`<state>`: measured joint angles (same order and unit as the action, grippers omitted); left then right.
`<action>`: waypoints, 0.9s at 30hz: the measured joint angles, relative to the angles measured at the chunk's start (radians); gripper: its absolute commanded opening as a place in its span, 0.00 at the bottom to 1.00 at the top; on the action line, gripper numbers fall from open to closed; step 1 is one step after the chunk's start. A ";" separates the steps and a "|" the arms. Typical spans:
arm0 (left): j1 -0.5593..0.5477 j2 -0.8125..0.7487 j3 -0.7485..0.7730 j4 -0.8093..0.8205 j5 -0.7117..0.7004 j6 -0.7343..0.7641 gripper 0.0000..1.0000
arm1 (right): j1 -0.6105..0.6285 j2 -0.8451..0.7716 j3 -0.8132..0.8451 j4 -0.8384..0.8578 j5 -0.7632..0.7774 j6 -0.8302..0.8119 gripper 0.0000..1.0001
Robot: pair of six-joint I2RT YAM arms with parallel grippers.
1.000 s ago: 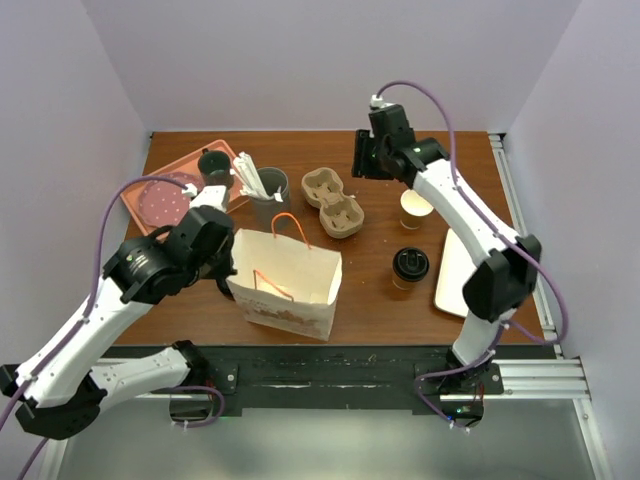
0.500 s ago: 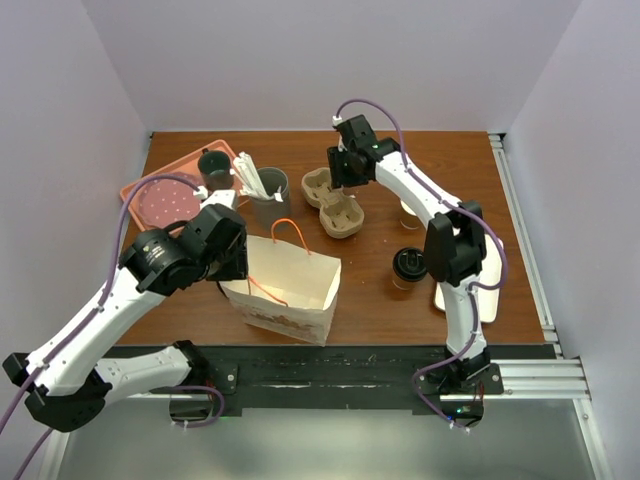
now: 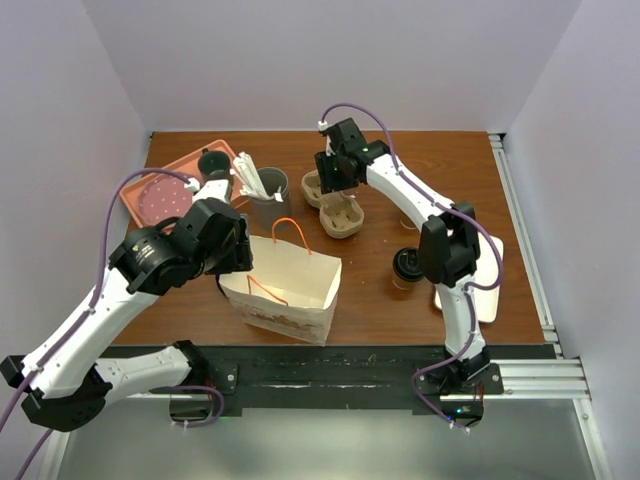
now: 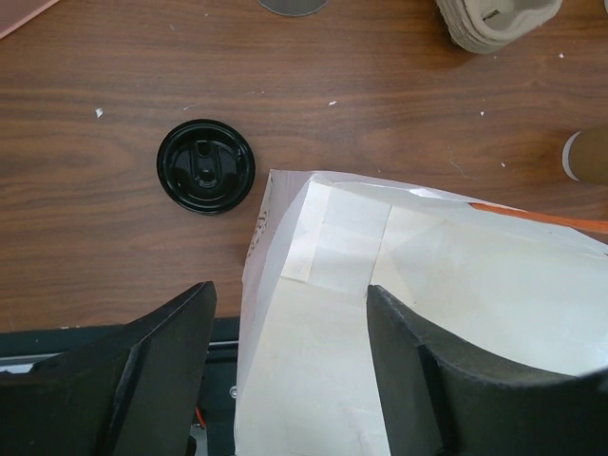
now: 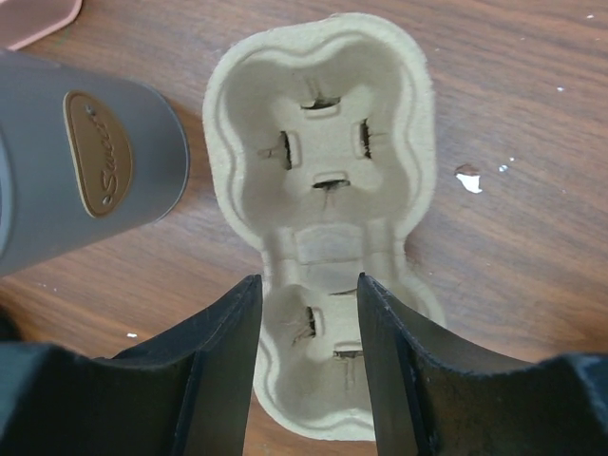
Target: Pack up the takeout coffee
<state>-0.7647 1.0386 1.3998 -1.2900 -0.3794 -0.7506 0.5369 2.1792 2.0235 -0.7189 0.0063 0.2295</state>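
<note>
Right hand (image 5: 307,281) hangs spread over the cup carrier (image 5: 323,114) waist (easiest grab spot, I guess), nothing gripped yet.

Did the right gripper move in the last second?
Yes. In the top view the right gripper has swung left, from right of the cup carrier to over it. The carrier itself has not shifted.
</note>
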 measured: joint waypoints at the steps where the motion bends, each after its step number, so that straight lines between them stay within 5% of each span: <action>1: 0.000 0.000 0.003 -0.003 -0.007 -0.004 0.71 | 0.002 0.005 0.005 -0.002 0.000 -0.003 0.51; 16: 0.000 -0.029 0.077 -0.026 -0.075 -0.060 0.73 | 0.006 0.077 0.021 -0.027 0.010 -0.051 0.59; 27: 0.001 -0.022 0.080 -0.029 -0.074 -0.093 0.73 | 0.008 0.079 0.026 -0.028 0.012 -0.067 0.49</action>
<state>-0.7639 1.0168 1.4796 -1.3186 -0.4534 -0.8433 0.5449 2.2581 2.0499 -0.7471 0.0181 0.1623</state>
